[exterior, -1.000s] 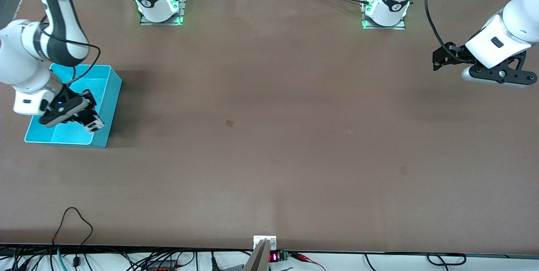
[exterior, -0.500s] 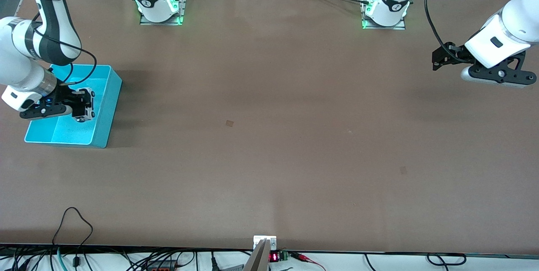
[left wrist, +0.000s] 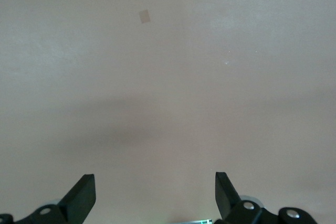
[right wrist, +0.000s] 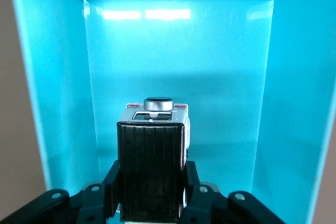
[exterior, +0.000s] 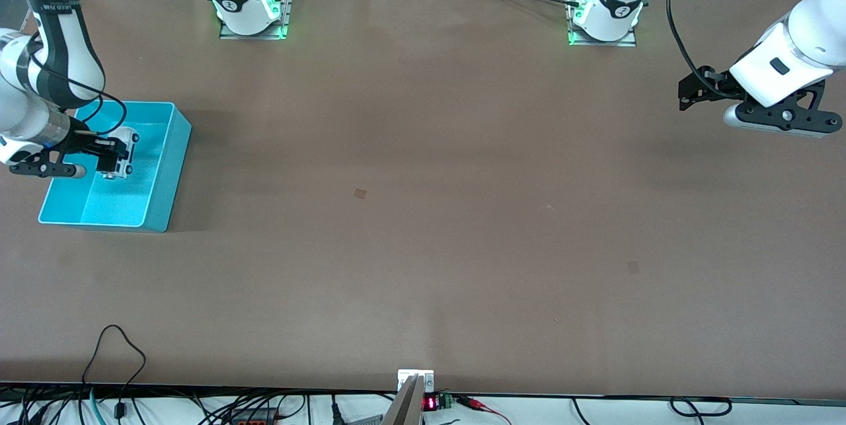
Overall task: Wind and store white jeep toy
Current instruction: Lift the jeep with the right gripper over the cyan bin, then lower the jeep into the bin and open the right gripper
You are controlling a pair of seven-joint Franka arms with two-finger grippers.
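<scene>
While held over the turquoise bin (exterior: 173, 147), the white jeep toy (exterior: 121, 155) sits clamped in the right tool (exterior: 106, 156).

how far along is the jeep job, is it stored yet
Nearly. The right end effector is shut on the tiny white jeep toy over the inside of the turquoise plastic bin, so the carry looks done. Winding cannot be judged here. Left to do: release it into the bin. The left end effector waits open over the brown table.

High front camera faces robots; wrist cameras look down close.
</scene>
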